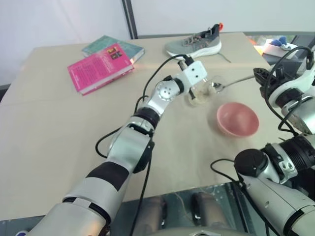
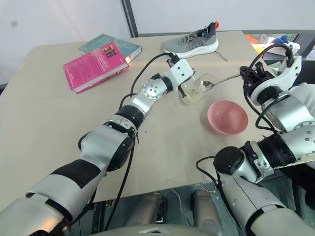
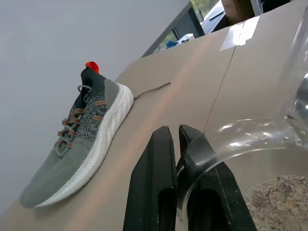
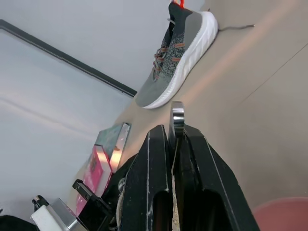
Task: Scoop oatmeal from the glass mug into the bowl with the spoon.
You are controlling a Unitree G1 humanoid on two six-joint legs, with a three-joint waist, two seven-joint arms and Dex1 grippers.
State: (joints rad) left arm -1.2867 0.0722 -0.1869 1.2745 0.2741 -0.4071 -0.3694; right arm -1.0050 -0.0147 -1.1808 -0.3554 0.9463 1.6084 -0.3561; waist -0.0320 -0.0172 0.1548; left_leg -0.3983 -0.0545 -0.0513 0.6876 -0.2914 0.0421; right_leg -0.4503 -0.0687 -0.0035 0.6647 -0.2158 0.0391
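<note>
Midway: left gripper pinching the glass mug handle; right gripper clamping the spoon, its tip hovering at the mug; oatmeal sitting in mug; bowl looking empty.

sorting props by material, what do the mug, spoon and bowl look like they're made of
The small clear mug looks like thin, glossy glass: pale flaky oatmeal shows through its wall. The slim silver spoon looks like polished metal, bright and mirror-like. The shallow salmon-pink bowl has a plain matte finish with no glare; ceramic or plastic, the look leaves it open.
</note>
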